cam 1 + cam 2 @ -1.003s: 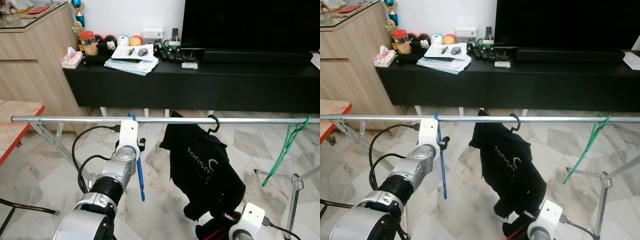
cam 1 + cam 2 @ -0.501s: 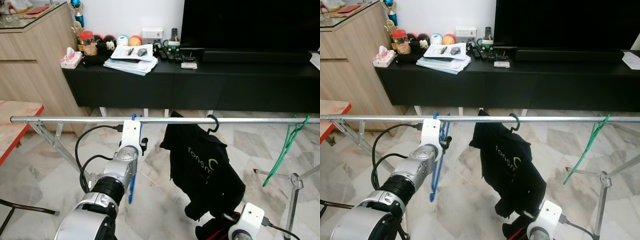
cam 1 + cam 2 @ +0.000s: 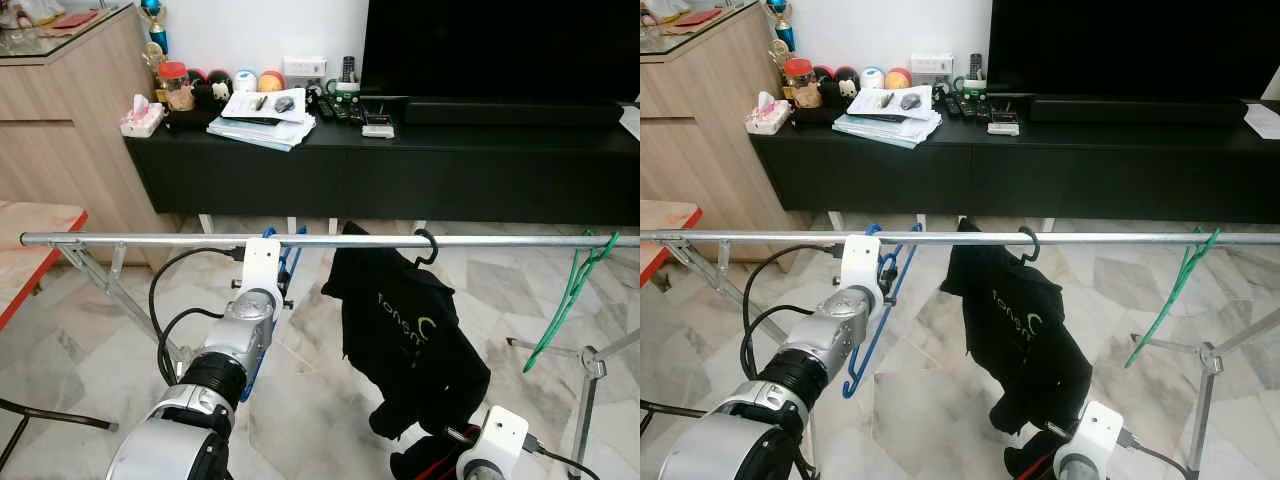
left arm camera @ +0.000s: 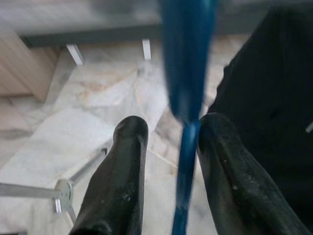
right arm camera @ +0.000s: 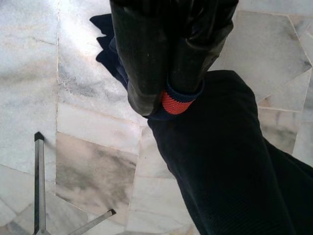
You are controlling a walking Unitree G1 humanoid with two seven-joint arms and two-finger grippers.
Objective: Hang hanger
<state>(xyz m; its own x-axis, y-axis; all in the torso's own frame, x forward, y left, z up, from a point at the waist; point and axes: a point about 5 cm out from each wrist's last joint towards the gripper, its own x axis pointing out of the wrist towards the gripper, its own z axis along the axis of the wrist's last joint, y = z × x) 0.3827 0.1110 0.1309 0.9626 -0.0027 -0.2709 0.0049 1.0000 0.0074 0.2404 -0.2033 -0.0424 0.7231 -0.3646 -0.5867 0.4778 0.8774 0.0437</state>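
Up at the middle-left of the frame, the blue hanger point(image 3: 872, 305) has its hook at the metal rail point(image 3: 1090, 238), apparently over it, and its body slants down toward the lower left beside the left arm. The left gripper point(image 4: 168, 147) sits just under the rail with its two black fingers point(image 4: 122, 171) spread apart; in the wrist view the blue bar passes between them, close against one finger and clear of the other, so the grip looks released or nearly so. The chief risk from here is a finger catching the blue bar as the arm pulls back, which could tilt the hanger and lift or drag its hook off the rail; the hook's seating cannot be confirmed from these views. To the right along the rail, a black shirt point(image 3: 405, 335) hangs on a black hanger, near the blue one, and a green hanger point(image 3: 570, 295) hangs at the far right. At the bottom right, the right gripper point(image 5: 164, 73) is closed on a dark garment point(image 5: 225, 156) with a red cuff. Behind stands a black TV cabinet point(image 3: 400, 150).
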